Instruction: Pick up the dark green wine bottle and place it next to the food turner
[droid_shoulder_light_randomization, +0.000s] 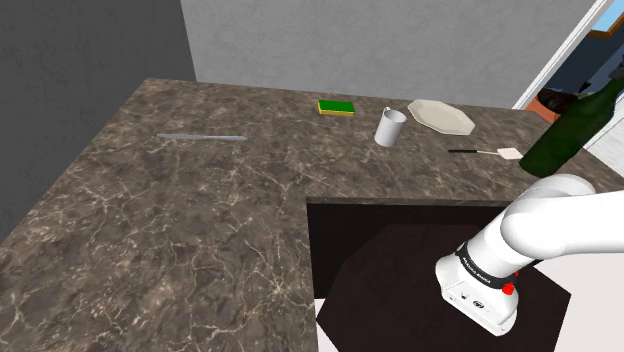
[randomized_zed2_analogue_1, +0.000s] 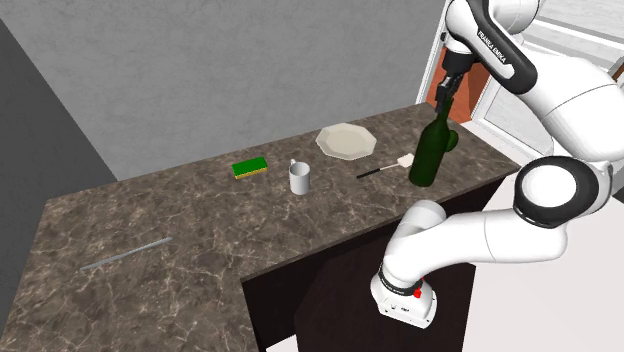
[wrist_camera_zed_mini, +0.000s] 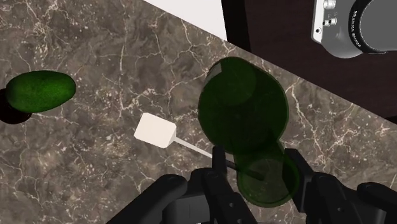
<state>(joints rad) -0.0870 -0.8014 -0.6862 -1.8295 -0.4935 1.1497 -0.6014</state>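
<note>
The jaws pinch the neck of the green bottle (wrist_camera_zed_mini: 242, 108), held tilted just beside the food turner (wrist_camera_zed_mini: 156, 131) on the table (wrist_camera_zed_mini: 95, 159), so only letting go seems left.

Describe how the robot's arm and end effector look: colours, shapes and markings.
The arm has smooth, rounded white segments with dark joints. A dark band near the wrist bears white lettering, and a small red mark sits near its base. The end effector is all black, with two fingers.
</note>
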